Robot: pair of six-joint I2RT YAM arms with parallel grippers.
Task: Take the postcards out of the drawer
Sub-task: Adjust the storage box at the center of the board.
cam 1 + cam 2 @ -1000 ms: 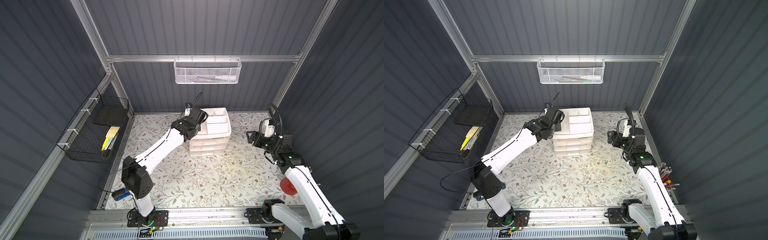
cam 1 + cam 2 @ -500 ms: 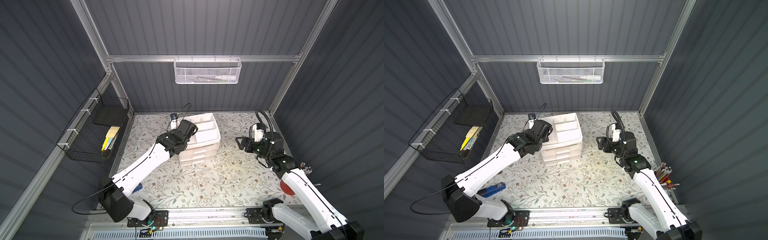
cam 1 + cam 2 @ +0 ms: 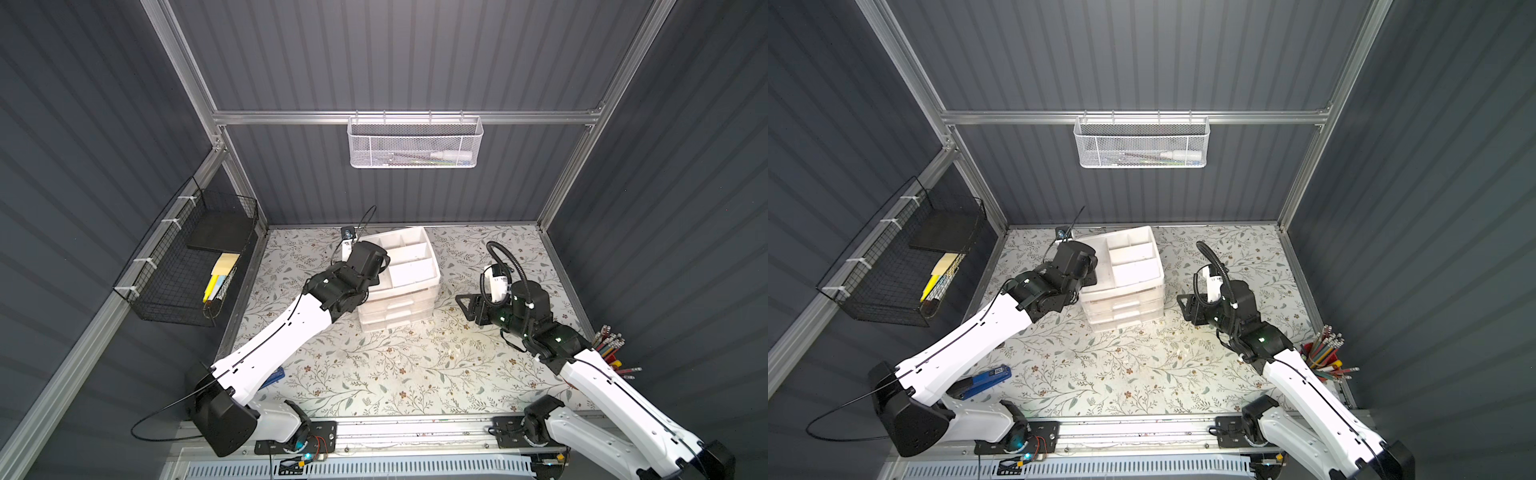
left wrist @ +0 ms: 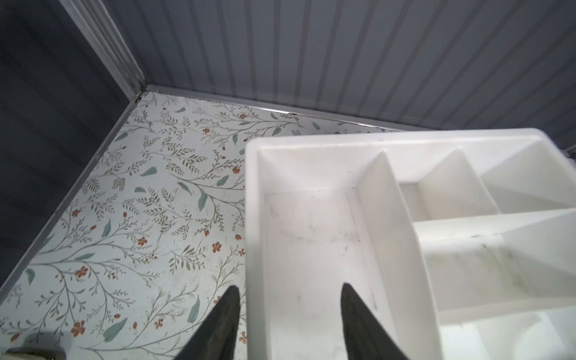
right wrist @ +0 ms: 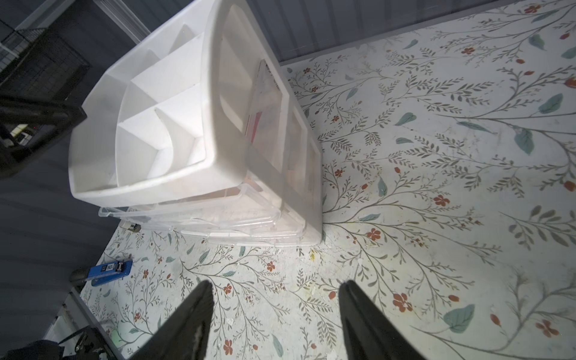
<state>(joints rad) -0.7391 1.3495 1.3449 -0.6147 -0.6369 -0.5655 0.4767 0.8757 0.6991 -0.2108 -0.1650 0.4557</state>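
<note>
Drawer-access step: left gripper point(image 4: 289, 286) straddles the rim of the drawer unit point(image 3: 415, 277), right gripper point(image 5: 276, 282) hovers beside it, both with jaws apart and empty; next, probably pull a drawer point(image 3: 395, 309) open.

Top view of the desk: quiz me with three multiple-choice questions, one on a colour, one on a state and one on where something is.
1. What colour is the back basket? A black; B red; C white.
2. The right gripper is: A open, empty; B shut tight; C hidden from every view.
3. Where is the stapler? A in the back basket; B on the table; C in the right gripper.
Key: C, its mesh is white; A, its jaws stand apart over bare table; B, it lies flat on the floral top.
</note>
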